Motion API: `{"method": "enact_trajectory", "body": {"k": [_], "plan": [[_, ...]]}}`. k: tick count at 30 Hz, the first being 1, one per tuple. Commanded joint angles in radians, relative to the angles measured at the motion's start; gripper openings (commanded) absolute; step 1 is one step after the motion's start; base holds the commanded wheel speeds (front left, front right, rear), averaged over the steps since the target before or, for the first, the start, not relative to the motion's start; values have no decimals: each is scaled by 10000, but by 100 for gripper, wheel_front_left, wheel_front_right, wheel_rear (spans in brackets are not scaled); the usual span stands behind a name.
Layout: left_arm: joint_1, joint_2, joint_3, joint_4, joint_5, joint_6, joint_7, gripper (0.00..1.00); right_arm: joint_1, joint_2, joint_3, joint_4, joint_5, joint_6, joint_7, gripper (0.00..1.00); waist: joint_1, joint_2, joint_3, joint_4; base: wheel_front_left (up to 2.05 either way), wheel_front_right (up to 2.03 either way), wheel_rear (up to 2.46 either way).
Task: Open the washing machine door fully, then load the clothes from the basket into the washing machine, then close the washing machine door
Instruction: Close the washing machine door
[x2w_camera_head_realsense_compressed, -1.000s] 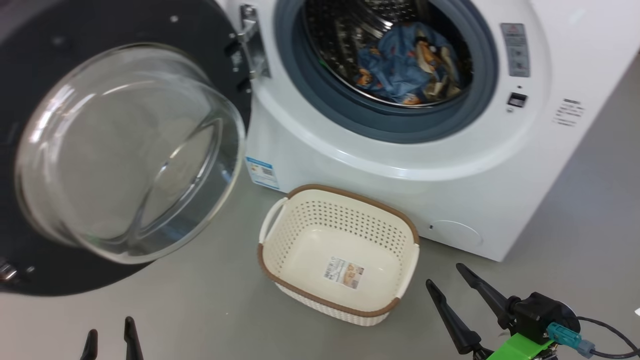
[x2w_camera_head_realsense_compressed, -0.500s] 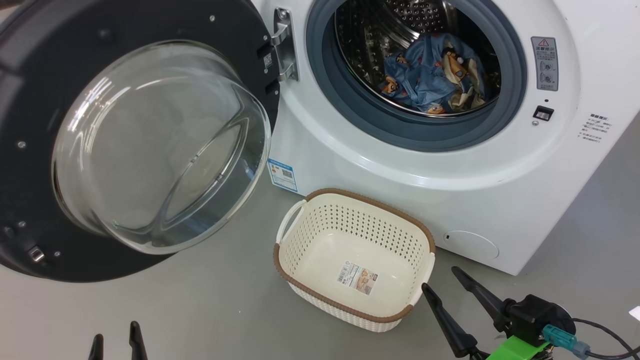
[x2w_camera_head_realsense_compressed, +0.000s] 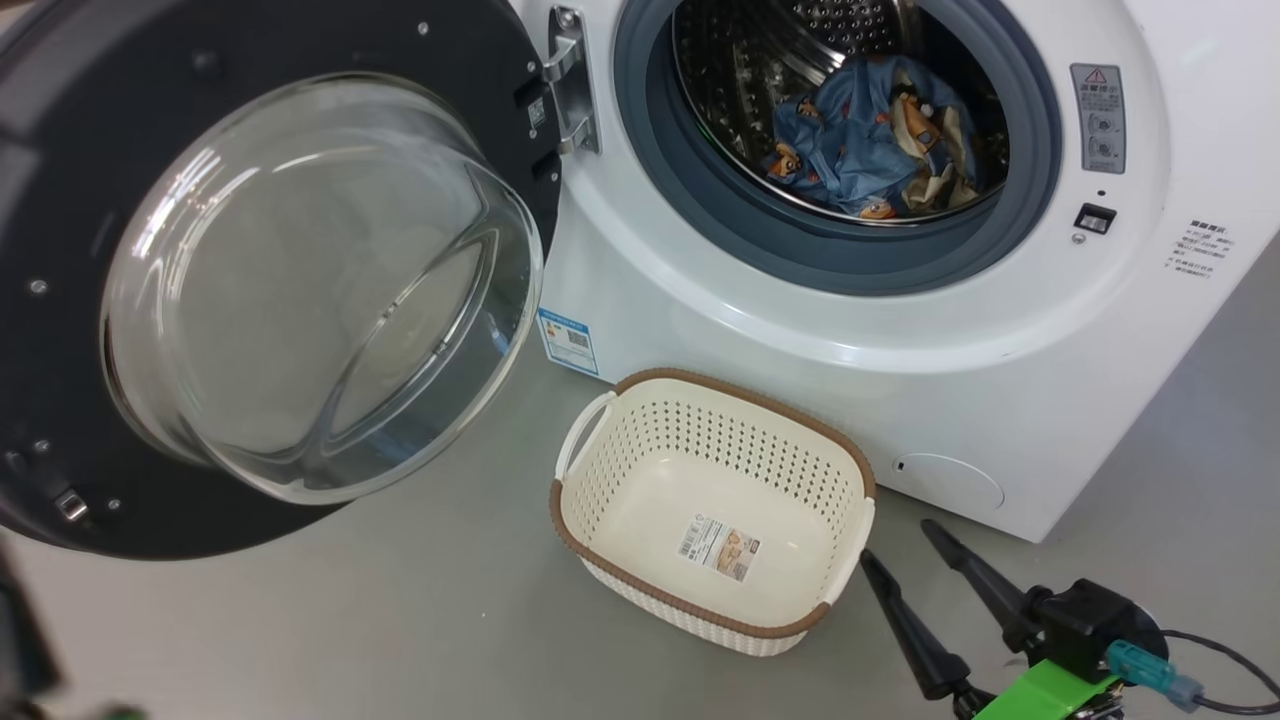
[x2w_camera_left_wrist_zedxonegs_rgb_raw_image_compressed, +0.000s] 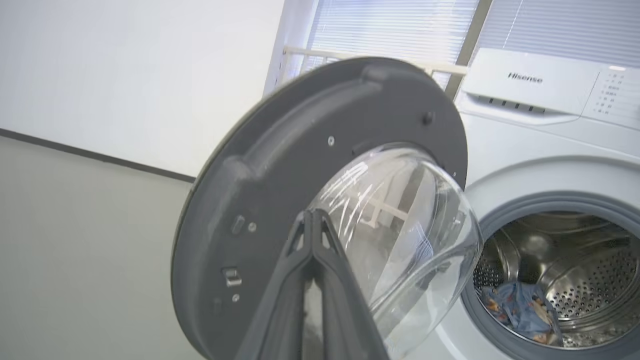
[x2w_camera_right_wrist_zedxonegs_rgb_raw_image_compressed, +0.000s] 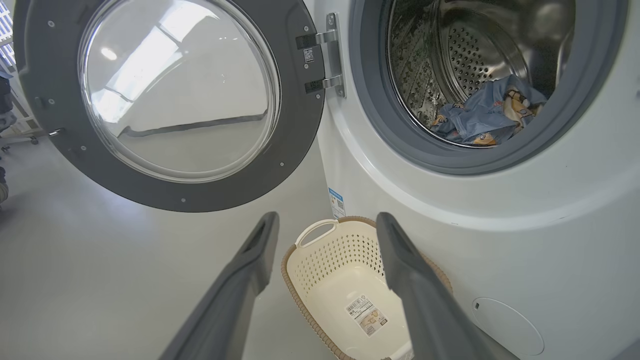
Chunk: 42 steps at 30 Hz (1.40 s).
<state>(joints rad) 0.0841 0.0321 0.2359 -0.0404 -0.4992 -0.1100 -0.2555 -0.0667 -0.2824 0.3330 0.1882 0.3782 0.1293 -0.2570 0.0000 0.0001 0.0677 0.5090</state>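
Left claw (x2w_camera_left_wrist_zedxonegs_rgb_raw_image_compressed: 312, 216) has risen, wrist view showing it clenched, seemingly empty; right claw (x2w_camera_head_realsense_compressed: 897, 540) released.

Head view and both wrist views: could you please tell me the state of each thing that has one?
washing machine door: wide open.
washing machine: open, loaded.
clothes: bundled inside the washing machine.
basket: empty, upright.
left tool: shut, holding nothing.
right tool: open, holding nothing.

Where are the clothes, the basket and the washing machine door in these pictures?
the clothes (x2w_camera_head_realsense_compressed: 850, 150): head view, middle of the blue fabric.
the basket (x2w_camera_head_realsense_compressed: 720, 440): head view, its perforated back wall.
the washing machine door (x2w_camera_head_realsense_compressed: 300, 35): head view, upper part of its black rim.
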Motion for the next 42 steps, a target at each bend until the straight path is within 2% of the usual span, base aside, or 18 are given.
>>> {"method": "enact_trajectory", "body": {"k": [1,3,5,6,13,18,22,24,29,30,35,42], "plan": [[-827,255,744,-637,-118,-124,-63,0,-109,-44,41,-282,-53,14,-48,100,0,-1,89,11,0,0,0],[-1320,442,1261,-923,-528,-182,-63,0,-55,-40,-81,-309,-87,14,-48,100,0,-1,133,10,0,0,0],[-1811,936,1549,-988,-1244,-198,-63,0,-25,-16,-181,-340,-124,14,-48,100,0,-1,188,-37,0,0,0],[-2299,1668,1716,-767,-2071,-201,-63,0,-20,-10,-252,-372,-159,14,-48,100,0,-1,263,-73,0,0,0],[-4301,4103,1907,1264,-5081,-205,261,0,-5,-45,-425,-441,-257,14,-48,100,0,-1,456,-131,0,0,0],[-5792,5314,1797,3454,-7208,-206,1728,0,-25,-111,-496,-469,-302,14,-48,100,0,-1,599,-168,0,0,0],[-6720,6014,1508,4979,-8161,-206,3193,0,-13,-191,-551,-490,-321,14,-48,100,0,-1,682,-192,0,0,0],[-7045,6431,1208,5642,-8126,-206,3675,0,-8,-232,-564,-503,-330,14,-48,100,0,-1,728,-201,0,0,0],[-7915,6781,462,7349,-8506,-165,5485,0,67,-316,-589,-525,-343,14,-48,100,0,-1,787,-174,0,0,0],[-7915,6781,462,7349,-8506,-165,5485,0,67,-316,-589,-525,-343,14,-48,100,0,-1,787,-174,0,0,0],[-8606,6902,-143,8746,-8783,227,7400,0,56,-393,-523,-558,-378,14,-48,100,0,-1,916,-193,0,0,0],[-9133,6780,-470,9562,-9092,359,8877,0,65,-480,-494,-571,-396,14,-48,100,0,-1,1036,-181,0,0,0]]}}
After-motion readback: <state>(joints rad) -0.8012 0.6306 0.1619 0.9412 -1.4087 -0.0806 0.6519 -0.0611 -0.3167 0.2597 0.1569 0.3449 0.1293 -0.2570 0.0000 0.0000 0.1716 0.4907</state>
